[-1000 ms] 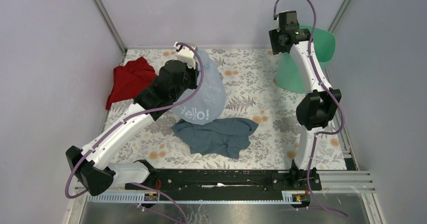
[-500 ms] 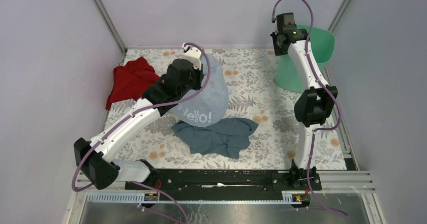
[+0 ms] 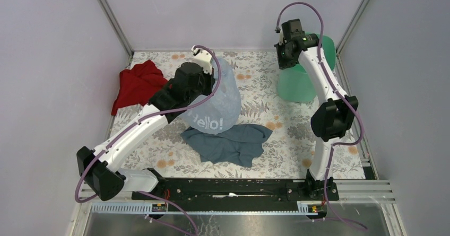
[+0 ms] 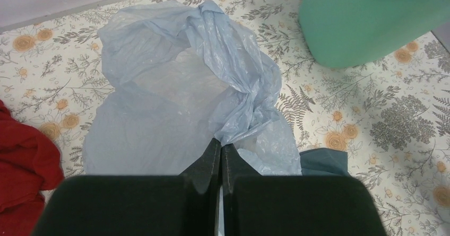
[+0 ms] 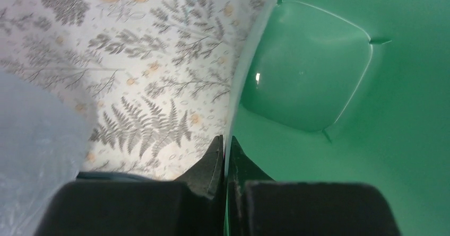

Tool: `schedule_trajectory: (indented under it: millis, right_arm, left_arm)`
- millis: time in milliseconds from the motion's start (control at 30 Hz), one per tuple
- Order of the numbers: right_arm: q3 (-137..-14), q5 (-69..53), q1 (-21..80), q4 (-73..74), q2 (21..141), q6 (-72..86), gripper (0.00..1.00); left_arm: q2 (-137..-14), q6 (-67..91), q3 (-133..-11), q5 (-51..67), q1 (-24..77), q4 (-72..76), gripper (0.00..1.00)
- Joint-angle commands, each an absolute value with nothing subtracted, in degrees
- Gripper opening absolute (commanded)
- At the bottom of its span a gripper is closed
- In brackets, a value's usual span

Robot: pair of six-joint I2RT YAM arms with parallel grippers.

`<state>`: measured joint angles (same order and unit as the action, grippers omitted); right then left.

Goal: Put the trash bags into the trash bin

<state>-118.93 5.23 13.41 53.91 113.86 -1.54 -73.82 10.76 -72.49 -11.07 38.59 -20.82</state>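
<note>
The trash bag (image 3: 222, 102), a pale-blue crinkly film printed "hello!", hangs lifted at mid-table. My left gripper (image 4: 221, 143) is shut on a bunched fold of the trash bag (image 4: 175, 87) at its top edge. The rest of the bag drapes down onto the floral mat. The mint-green trash bin (image 3: 297, 82) stands at the back right. In the left wrist view the trash bin (image 4: 366, 24) lies to the bag's upper right. My right gripper (image 5: 225, 139) is shut on the rim of the trash bin (image 5: 339, 87). One finger is inside the wall and one outside, and the bin's inside looks bare.
A grey-blue cloth (image 3: 228, 143) lies on the mat just in front of the bag. A red cloth (image 3: 137, 85) is crumpled at the left by the wall. Grey walls close in the left, back and right sides.
The right gripper has shut on the bin's rim and the bin has shifted left, toward the bag. The left arm, still holding the bag, has edged slightly right.
</note>
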Motion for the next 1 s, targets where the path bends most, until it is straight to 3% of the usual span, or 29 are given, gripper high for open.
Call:
schedule_trajectory:
  millis: [0,533,967]
  right_arm:
    - [-119.41,5.05,16.51,57.15,109.53,-0.35,0.0]
    - [-117.78,0.68,24.97,61.02,107.64,5.05,0.0]
    - [-122.31,0.49,25.03,59.86,105.0,5.43,0.53]
  left_arm:
    - [-71.36,10.68,-72.16,-9.79,38.3,-17.61,0.0]
    - [-70.02,10.55,-71.83,-10.75,38.32,-17.35,0.0]
    - [-67.48,12.01,-69.6,-14.38,38.23,-13.11,0.0]
